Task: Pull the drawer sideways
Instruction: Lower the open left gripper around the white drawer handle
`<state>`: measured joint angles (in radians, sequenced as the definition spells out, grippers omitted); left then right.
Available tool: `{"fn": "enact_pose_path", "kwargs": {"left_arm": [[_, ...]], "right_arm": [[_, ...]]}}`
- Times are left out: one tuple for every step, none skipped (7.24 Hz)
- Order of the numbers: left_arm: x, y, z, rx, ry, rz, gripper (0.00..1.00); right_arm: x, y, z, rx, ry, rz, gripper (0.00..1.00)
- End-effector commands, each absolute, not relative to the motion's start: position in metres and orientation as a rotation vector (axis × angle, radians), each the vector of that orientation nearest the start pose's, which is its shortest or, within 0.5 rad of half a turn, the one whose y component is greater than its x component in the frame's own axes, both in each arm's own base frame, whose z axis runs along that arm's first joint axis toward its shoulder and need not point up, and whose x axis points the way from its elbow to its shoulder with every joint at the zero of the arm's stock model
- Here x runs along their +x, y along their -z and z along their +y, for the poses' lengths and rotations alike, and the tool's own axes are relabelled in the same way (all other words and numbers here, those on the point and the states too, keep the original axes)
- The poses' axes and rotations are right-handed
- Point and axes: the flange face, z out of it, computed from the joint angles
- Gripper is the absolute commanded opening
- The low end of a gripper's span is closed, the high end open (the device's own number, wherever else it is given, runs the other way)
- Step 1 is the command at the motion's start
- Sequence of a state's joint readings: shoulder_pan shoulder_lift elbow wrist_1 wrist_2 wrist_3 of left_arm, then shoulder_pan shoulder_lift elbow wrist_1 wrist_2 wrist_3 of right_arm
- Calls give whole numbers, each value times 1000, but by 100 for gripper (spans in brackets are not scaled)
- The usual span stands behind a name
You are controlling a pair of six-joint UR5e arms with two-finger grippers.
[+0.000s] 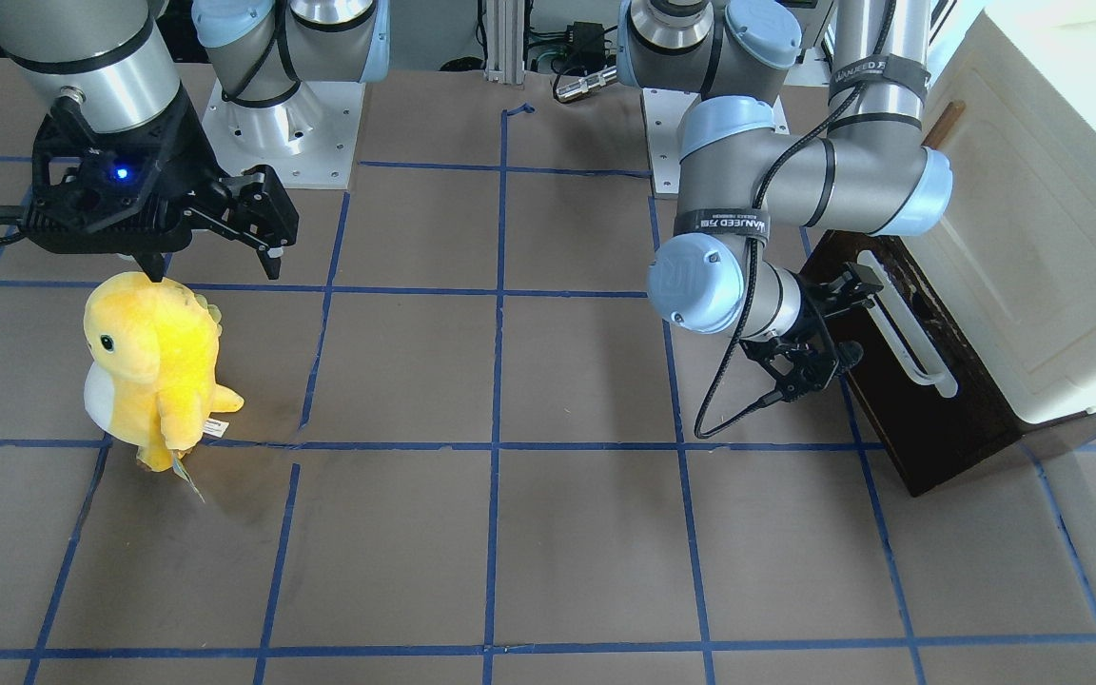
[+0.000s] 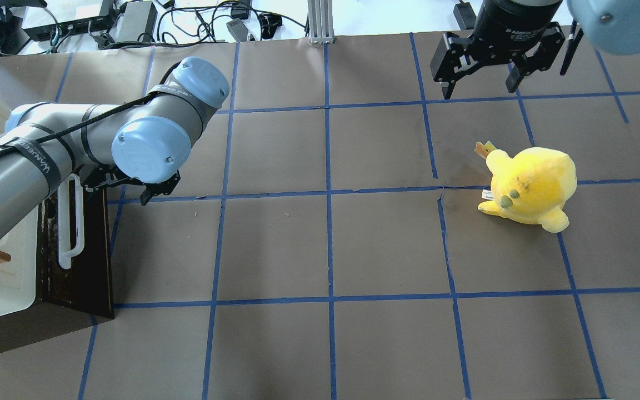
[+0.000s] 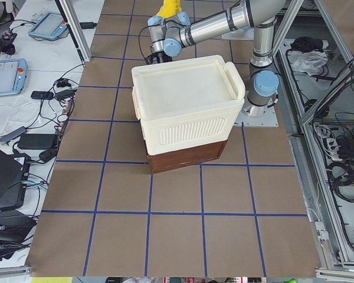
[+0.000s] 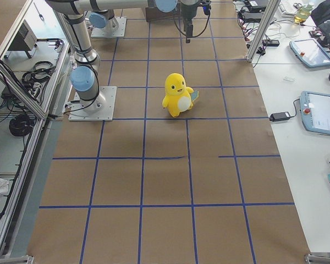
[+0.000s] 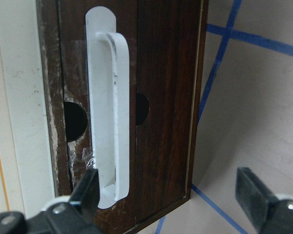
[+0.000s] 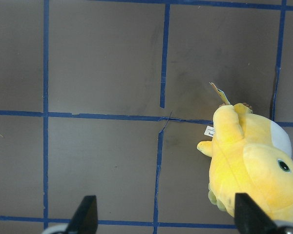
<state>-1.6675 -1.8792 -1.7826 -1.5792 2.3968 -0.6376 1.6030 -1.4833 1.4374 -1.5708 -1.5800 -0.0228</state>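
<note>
The drawer shows its dark brown front with a long white bar handle at the base of the cream cabinet. It also shows in the overhead view and the left wrist view. My left gripper is open and empty, close in front of the handle's end. In the wrist view one finger stands beside that end and the other hangs over the table past the drawer's edge. My right gripper is open and empty, far from the drawer.
A yellow plush toy stands on the brown paper table below my right gripper; it also shows in the right wrist view. The cream cabinet stands on the table on my left. Blue tape lines grid the table.
</note>
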Motion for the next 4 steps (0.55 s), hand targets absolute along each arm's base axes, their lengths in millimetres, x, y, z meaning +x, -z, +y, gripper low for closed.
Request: {"fn": "enact_pose_path", "kwargs": {"left_arm": [[-97, -247, -512, -133, -282, 1979, 100], [-97, -245, -512, -128, -285, 1975, 100], [-97, -236, -514, -113, -299, 1966, 100], [-94, -231, -518, -80, -275, 1918, 100]], "right_arm": [[149, -509, -529, -84, 73, 3149, 100], [149, -509, -529, -84, 73, 3149, 100], [149, -509, -529, -84, 73, 3149, 100], [149, -509, -529, -84, 73, 3149, 100]]}}
